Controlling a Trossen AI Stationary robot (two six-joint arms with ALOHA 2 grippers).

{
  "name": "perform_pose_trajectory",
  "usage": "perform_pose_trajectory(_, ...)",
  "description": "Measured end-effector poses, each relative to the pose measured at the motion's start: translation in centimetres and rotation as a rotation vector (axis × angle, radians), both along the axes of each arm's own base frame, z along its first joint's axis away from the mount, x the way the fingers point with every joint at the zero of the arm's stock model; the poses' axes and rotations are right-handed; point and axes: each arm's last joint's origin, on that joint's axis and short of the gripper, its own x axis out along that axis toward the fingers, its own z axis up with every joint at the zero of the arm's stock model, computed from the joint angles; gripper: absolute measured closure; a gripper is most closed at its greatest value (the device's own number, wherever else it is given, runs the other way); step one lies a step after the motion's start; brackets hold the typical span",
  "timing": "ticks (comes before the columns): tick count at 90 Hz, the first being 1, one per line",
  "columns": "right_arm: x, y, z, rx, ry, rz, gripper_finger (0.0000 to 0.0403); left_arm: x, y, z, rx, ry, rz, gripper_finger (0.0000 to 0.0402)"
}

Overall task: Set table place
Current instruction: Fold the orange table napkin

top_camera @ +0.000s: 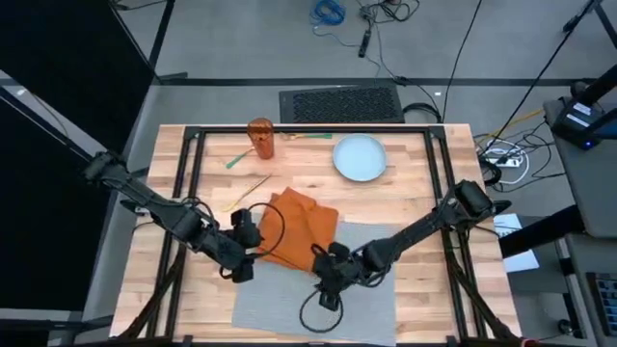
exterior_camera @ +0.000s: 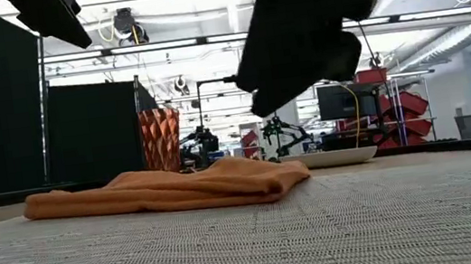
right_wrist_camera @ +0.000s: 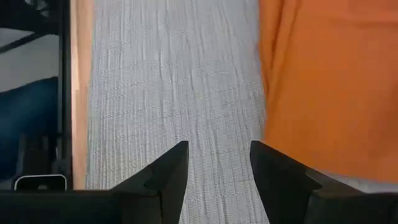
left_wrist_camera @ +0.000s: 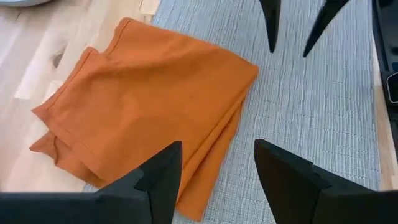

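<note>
two dark, near-black arms built of slim jointed segments with chunkier housings at the joints, a thin black cable looping loosely off each wrist. the left gripper [left_wrist_camera: 214, 171] ends in two matte black fingers [left_wrist_camera: 158, 180], broad and blocky at the base and tapering to angled points. the right gripper [right_wrist_camera: 217, 168] has the same plain black wedge-shaped fingers [right_wrist_camera: 283, 180].
</note>
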Motion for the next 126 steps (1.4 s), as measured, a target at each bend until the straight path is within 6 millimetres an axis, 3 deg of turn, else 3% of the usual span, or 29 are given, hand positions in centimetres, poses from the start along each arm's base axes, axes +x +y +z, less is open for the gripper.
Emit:
perform_pose_trajectory(18, 0.7, 0.2, -2.6, -0.041, 0.049, -0.009, 0.0245, 0.0, 0.0, 0.0, -0.004, -0.001, 0.003, 0.0217)
perform_pose_trajectory(36, 2.2, 1.3, -4.5, -0.097, 0.161, 0.111, 0.0245, 0.0, 0.0, 0.0, 0.0, 0.0, -0.003, 0.0217)
perform_pose_trajectory(85, 2.8, 0.0, -2.0, -0.203, 0.13, 0.167, 0.0245, 0.0, -0.1, 0.0, -0.007, 0.001, -0.002, 0.0217)
perform_pose_trajectory(126, 2.7, -1.3, -2.1, -0.28, 0.178, 0.143, 0.0245, 0.0, -0.1, 0.0, -0.002, 0.001, -0.007, 0.0217)
